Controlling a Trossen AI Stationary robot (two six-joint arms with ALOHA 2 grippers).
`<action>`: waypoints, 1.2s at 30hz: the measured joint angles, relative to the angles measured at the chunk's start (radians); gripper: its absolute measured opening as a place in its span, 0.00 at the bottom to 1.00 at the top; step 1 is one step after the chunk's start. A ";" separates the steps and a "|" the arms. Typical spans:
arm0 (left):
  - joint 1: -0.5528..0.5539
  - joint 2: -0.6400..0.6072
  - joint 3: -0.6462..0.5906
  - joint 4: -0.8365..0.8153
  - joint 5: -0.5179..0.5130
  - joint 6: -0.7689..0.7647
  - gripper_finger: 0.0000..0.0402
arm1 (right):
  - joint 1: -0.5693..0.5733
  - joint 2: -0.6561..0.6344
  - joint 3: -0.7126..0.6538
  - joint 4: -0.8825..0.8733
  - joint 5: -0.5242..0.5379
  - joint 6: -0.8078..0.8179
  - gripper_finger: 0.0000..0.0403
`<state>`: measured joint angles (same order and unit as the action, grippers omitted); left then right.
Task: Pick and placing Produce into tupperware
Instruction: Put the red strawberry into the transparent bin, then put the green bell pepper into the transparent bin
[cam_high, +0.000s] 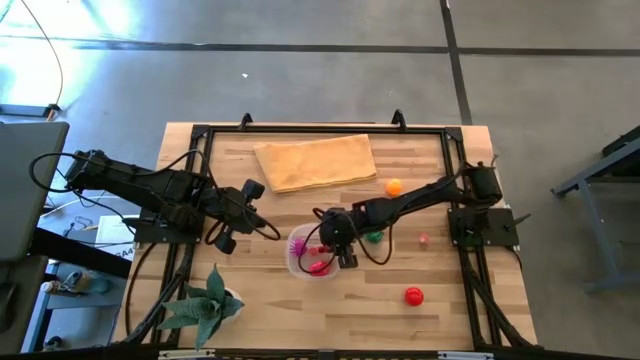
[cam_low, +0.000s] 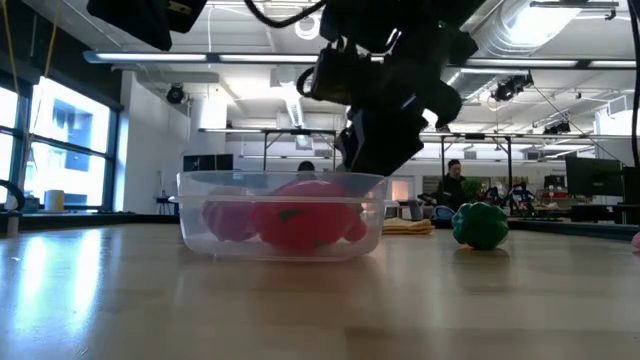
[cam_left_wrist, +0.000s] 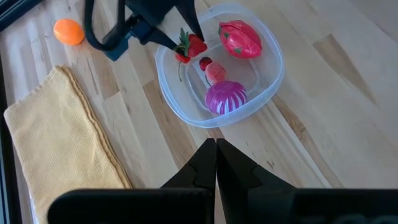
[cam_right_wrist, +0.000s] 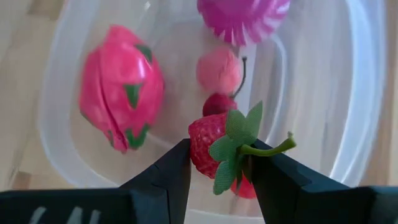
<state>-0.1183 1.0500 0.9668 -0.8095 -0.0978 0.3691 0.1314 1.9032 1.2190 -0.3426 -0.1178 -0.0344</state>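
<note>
- Currently right gripper hangs over the tupperware, fingers clamped on a red strawberry with green leaves, above the container's floor.
- Tupperware sits mid-table, toward the near edge; inside it: a pink dragon fruit, a magenta ridged piece, a pair of cherries.
- Loose produce on the tabletop: orange beside the tan cloth, green pepper just beside the tupperware, red piece toward the right near corner.
- Left gripper fully closed, empty, parked left of the tupperware.

A grey concrete floor crossed by dark seams surrounds the pale wooden plank surface. Beyond it, tall bright windows, white ceiling beams and a seated person among cluttered workbenches.
</note>
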 joint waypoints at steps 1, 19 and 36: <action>0.000 0.000 0.000 0.000 0.000 0.000 0.01 | 0.000 0.007 0.000 -0.002 -0.001 -0.002 0.35; 0.000 0.000 0.000 0.000 0.000 0.000 0.01 | 0.000 0.021 0.000 0.011 -0.006 -0.026 0.40; 0.000 0.000 0.000 0.000 0.000 0.000 0.01 | 0.001 0.020 0.077 -0.079 -0.002 -0.057 0.47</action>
<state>-0.1181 1.0500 0.9668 -0.8093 -0.0978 0.3691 0.1320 1.9230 1.2959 -0.4217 -0.1195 -0.0918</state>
